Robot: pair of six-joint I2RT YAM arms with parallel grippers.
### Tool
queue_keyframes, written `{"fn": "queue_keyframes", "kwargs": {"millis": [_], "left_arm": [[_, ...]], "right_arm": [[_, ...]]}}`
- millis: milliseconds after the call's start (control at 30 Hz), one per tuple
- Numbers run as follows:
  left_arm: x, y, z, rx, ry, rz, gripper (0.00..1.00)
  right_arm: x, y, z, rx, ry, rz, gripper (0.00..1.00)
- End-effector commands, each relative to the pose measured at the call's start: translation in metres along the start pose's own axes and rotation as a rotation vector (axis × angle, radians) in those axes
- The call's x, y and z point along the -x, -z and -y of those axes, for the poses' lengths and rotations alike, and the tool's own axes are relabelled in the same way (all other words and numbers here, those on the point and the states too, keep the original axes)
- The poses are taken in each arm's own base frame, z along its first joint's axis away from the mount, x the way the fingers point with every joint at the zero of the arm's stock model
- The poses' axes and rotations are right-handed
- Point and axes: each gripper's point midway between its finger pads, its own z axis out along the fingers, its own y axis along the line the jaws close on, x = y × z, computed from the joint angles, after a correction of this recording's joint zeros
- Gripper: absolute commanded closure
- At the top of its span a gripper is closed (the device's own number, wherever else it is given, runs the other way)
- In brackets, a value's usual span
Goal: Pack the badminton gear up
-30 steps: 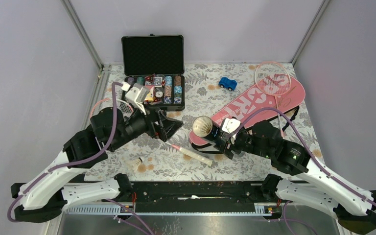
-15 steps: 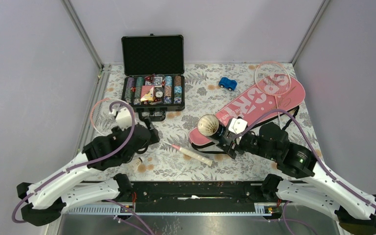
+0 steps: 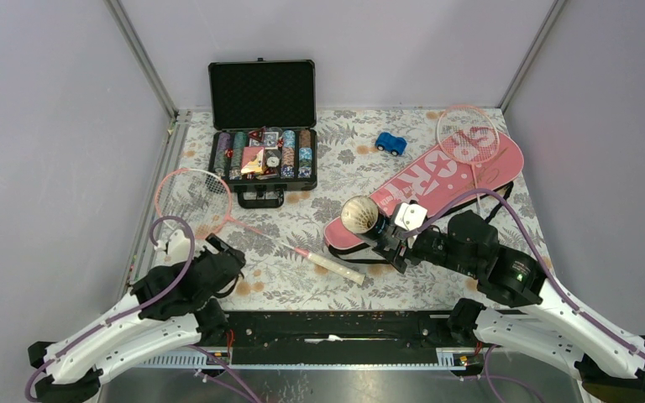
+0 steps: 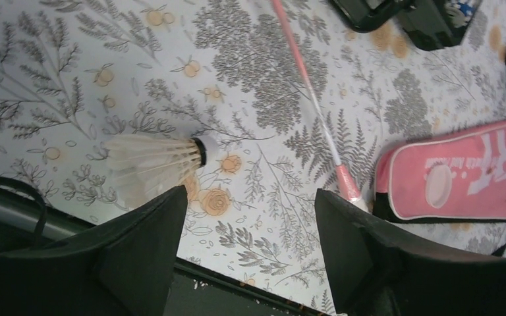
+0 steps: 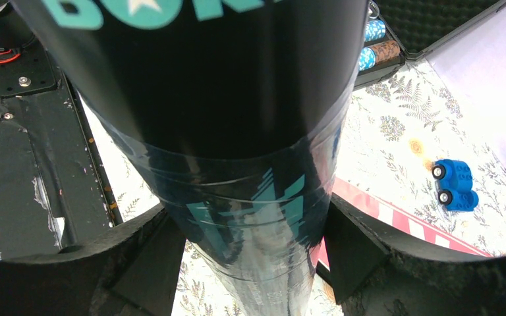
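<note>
My right gripper (image 3: 386, 239) is shut on the black tube with teal print (image 3: 359, 215) and holds it above the mat with its open mouth facing up. In the right wrist view the tube (image 5: 224, 99) fills the space between the fingers (image 5: 138, 263). My left gripper (image 4: 250, 197) is open and empty, low over the mat's near left. A white feather shuttlecock (image 4: 155, 161) lies just ahead of its left finger. One pink racket (image 3: 191, 195) lies on the mat, its white handle (image 3: 336, 267) at the centre. The second racket (image 3: 468, 134) lies on the pink SPORT cover (image 3: 437, 180).
An open black case of poker chips (image 3: 263, 151) stands at the back left. A small blue toy car (image 3: 391, 143) sits at the back centre. The black base rail (image 3: 327, 323) runs along the near edge. Grey walls enclose the mat on three sides.
My left arm has pulled back from beside the poker case to the near left corner, uncovering the left racket. My right gripper has shifted slightly right with the tube.
</note>
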Motion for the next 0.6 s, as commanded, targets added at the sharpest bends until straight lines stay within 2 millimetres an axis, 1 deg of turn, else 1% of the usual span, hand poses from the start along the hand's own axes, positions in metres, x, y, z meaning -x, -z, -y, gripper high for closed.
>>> {"fn": "queue_keyframes", "kwargs": {"millis": [0, 100, 267, 433, 567], "left_arm": [[0.003, -0.008, -0.019, 0.095, 0.083, 0.049, 0.25], [0.003, -0.013, -0.024, 0.139, 0.064, 0.069, 0.25], [0.012, -0.016, -0.032, 0.226, 0.056, 0.103, 0.26], [0.005, -0.032, -0.038, 0.334, 0.084, 0.020, 0.26], [0.003, -0.041, -0.046, 0.388, 0.097, -0.002, 0.30]], "right_arm": [[0.024, 0.004, 0.010, -0.044, 0.001, 0.087, 0.54], [0.022, 0.005, 0.010, -0.049, 0.003, 0.083, 0.54], [0.023, 0.004, 0.011, -0.048, 0.006, 0.076, 0.54], [0.023, -0.001, 0.011, -0.045, 0.011, 0.071, 0.54], [0.025, -0.004, 0.011, -0.037, 0.009, 0.072, 0.54]]}}
